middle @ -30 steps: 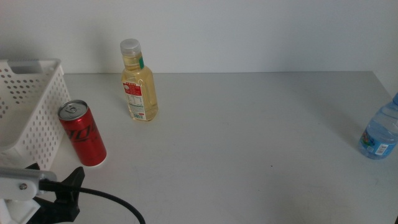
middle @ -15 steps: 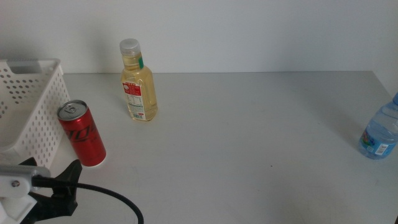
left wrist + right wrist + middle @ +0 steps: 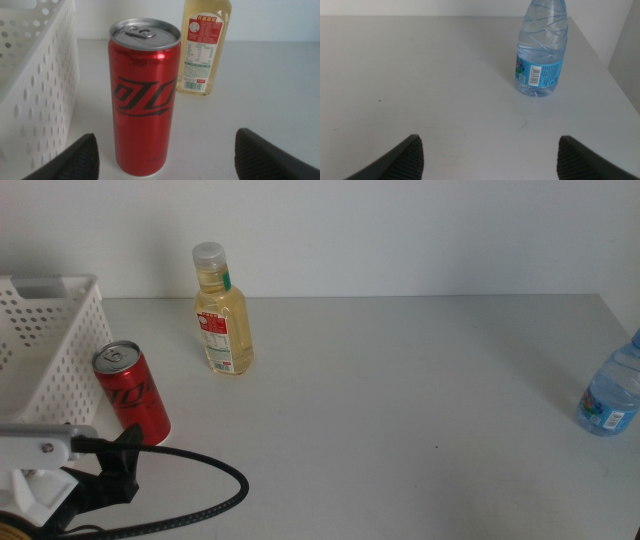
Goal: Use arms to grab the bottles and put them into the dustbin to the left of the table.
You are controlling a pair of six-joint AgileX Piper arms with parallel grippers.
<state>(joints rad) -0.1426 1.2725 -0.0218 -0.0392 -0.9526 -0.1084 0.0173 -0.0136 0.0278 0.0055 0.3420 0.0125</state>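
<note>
Standing at the far left of the grey table (image 3: 400,400) is a white basket (image 3: 45,340) with walls full of small round holes. Just beside its right wall stands a red soda can (image 3: 132,392), upright, with a silver top. In the left wrist view the can (image 3: 144,95) fills the middle of the picture, close to the basket wall (image 3: 37,90), though whether they touch cannot be told. The left gripper (image 3: 167,152) faces the can, its two dark jaws spread wide, one to each side and clear of it. In the middle view the left arm (image 3: 70,470) shows at the bottom left corner with a white bracket and a looping black cable.

Further right and nearer the white wall stands a clear bottle of yellow liquid (image 3: 222,312) with a red-and-white label, upright and apart from the can.

At the far right edge stands a small water bottle (image 3: 610,395) with a blue label. The right gripper (image 3: 490,152) faces the water bottle (image 3: 541,47) from a distance, jaws spread wide and empty.
</note>
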